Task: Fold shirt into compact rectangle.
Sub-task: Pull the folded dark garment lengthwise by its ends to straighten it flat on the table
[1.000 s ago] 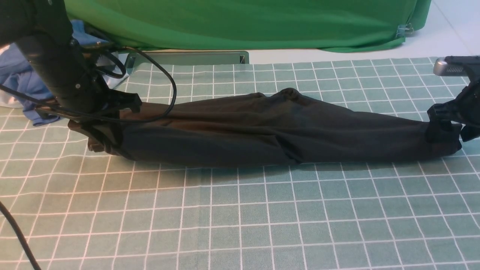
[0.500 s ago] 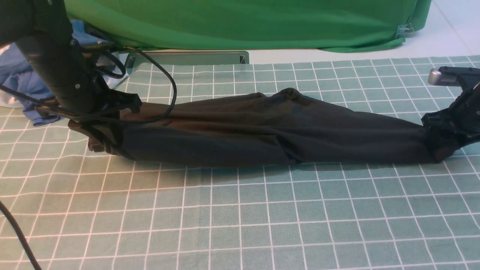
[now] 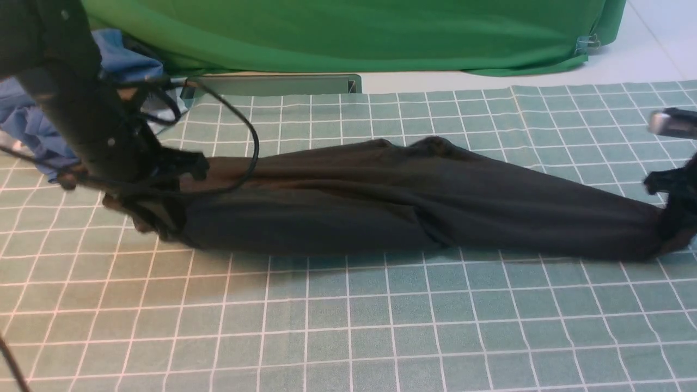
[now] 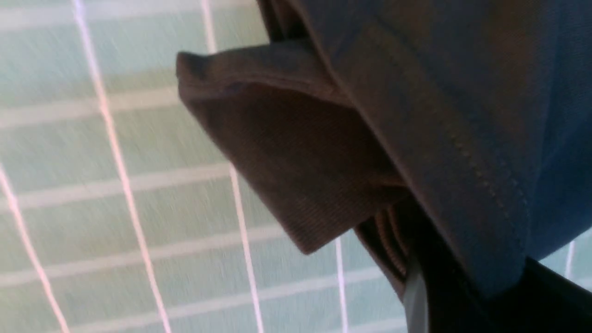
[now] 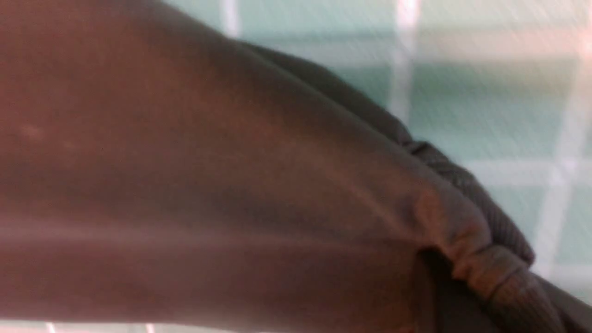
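Shirt [image 3: 337, 207], dark, lies folded in a long band across the grid-patterned cloth [image 3: 348, 326], between the two grippers. Left gripper [image 3: 174, 228] pinches the shirt at its left end; a loose flap of fabric hangs beside the grip. Right gripper [image 3: 667, 231], partly cut off by the front view's edge, pinches the other end, fabric bunched at the fingers. Folds converge near mid-length. Blue garment [image 3: 32, 122] sits beyond the left arm.
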